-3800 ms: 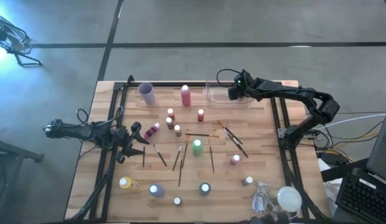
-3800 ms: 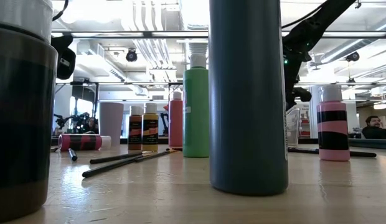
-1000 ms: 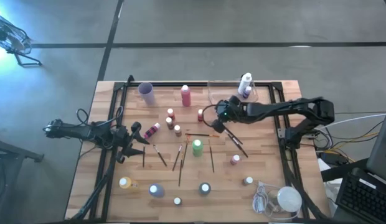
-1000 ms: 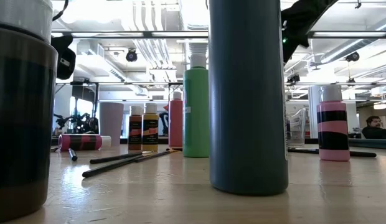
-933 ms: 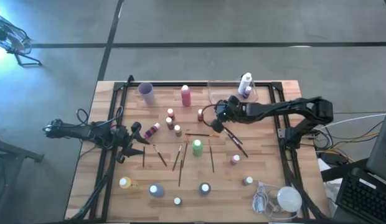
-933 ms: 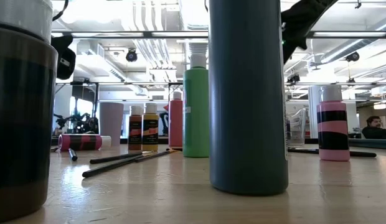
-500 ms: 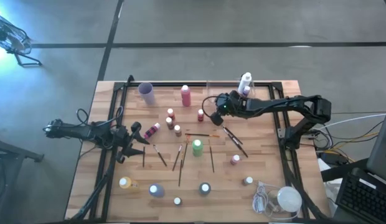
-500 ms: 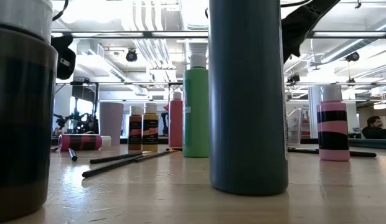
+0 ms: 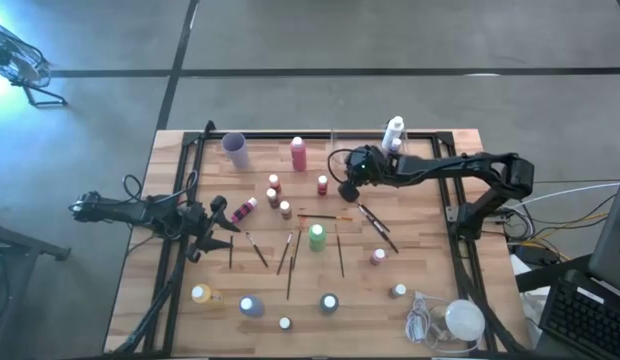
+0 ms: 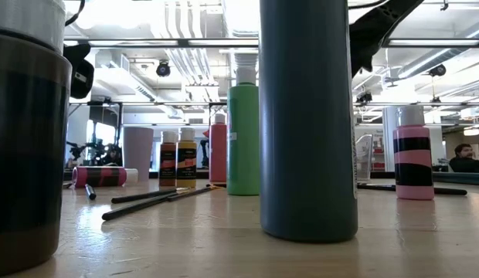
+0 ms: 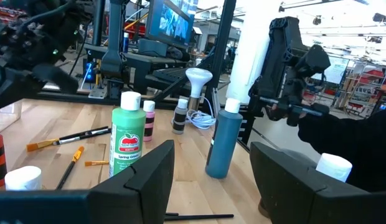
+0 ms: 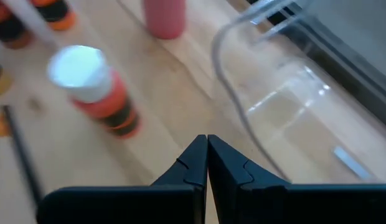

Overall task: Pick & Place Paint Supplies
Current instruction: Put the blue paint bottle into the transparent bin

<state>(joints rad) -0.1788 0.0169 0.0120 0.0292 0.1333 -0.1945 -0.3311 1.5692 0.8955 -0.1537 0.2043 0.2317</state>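
Observation:
Paint bottles stand about the wooden table: a tall pink one (image 9: 298,153), a small red one (image 9: 322,185), a green one (image 9: 316,237) and several along the near edge. A pink bottle (image 9: 245,210) lies on its side. Thin brushes (image 9: 375,222) lie flat between them. A white-capped purple bottle (image 9: 393,135) stands in the clear tray (image 9: 370,150). My right gripper (image 9: 343,190) hangs shut and empty above the table, between the small red bottle (image 12: 93,87) and the tray (image 12: 268,93). My left gripper (image 9: 218,215) waits open and level at the table's left (image 11: 211,168).
A purple cup (image 9: 236,150) stands at the far left. A white round lump with a coiled cord (image 9: 458,320) lies at the near right corner. Black frame rails (image 9: 180,250) run along the table's left and right sides.
My right gripper has moved away from the tray toward the table's near edge, staying shut and empty. No bottle or brush has moved.

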